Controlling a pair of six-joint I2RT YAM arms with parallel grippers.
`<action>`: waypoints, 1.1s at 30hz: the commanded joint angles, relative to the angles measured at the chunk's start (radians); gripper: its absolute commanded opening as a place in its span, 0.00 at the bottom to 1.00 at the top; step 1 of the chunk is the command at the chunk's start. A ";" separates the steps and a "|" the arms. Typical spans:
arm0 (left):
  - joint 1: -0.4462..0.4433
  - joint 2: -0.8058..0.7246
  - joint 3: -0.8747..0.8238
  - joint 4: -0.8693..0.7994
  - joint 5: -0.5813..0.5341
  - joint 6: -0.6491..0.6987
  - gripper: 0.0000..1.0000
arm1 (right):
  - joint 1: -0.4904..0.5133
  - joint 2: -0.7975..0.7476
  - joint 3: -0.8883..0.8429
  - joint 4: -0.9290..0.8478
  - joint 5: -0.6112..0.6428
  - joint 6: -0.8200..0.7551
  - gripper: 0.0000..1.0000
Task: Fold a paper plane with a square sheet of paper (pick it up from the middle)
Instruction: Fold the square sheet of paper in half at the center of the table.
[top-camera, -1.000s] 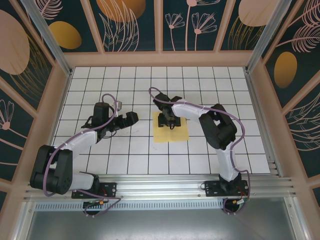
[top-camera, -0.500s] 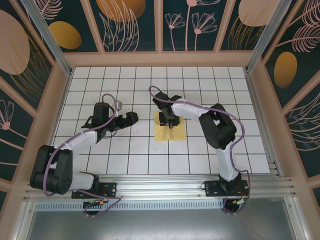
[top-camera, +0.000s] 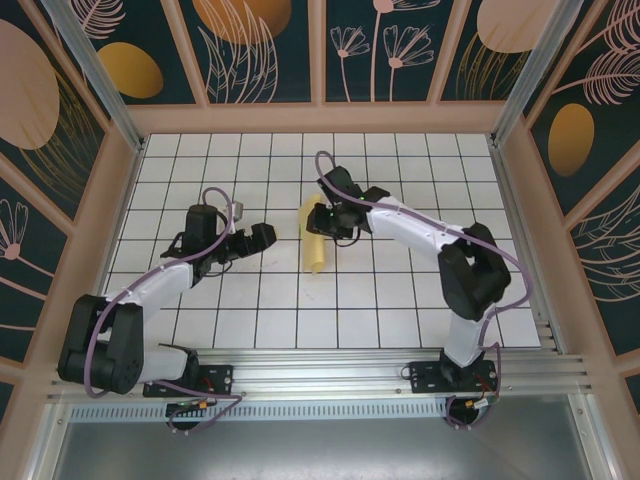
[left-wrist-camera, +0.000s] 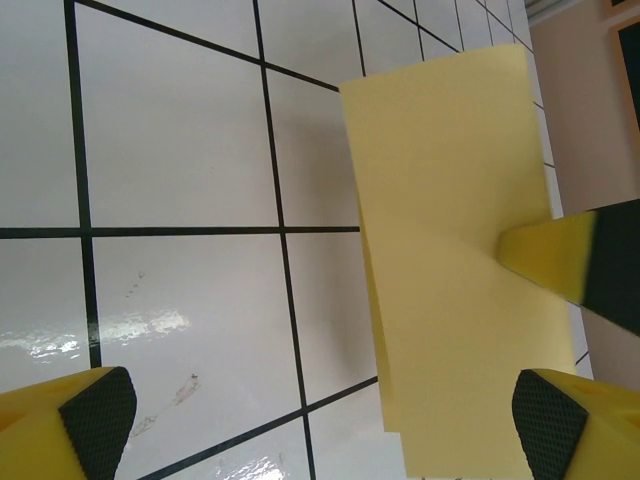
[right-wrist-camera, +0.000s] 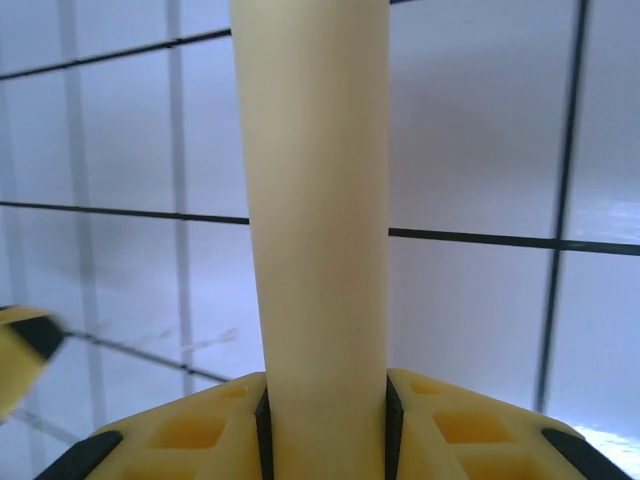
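Lifted since a second ago: square sheet of paper (top-camera: 316, 240), formerly flat, now doubled into a narrow strip over the middle of the table (top-camera: 400, 300). We list the right end effector (top-camera: 338, 222) pinching its middle and the left end effector (top-camera: 258, 238) spread wide, near, not touching.

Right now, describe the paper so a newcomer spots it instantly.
On the white grid table, look near the middle. The square sheet of paper hangs pinched in the right gripper, bent into a narrow strip: the only yellow thing against white tiles.
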 joint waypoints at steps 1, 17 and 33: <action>-0.006 -0.030 0.029 -0.012 0.015 0.001 0.98 | -0.021 -0.060 -0.093 0.212 -0.177 0.103 0.35; -0.041 0.041 0.087 0.003 0.081 -0.012 0.99 | -0.088 -0.021 -0.342 0.334 -0.138 0.165 0.44; -0.128 0.204 0.188 0.049 0.029 -0.054 0.99 | -0.151 -0.015 -0.318 0.166 -0.097 0.018 0.63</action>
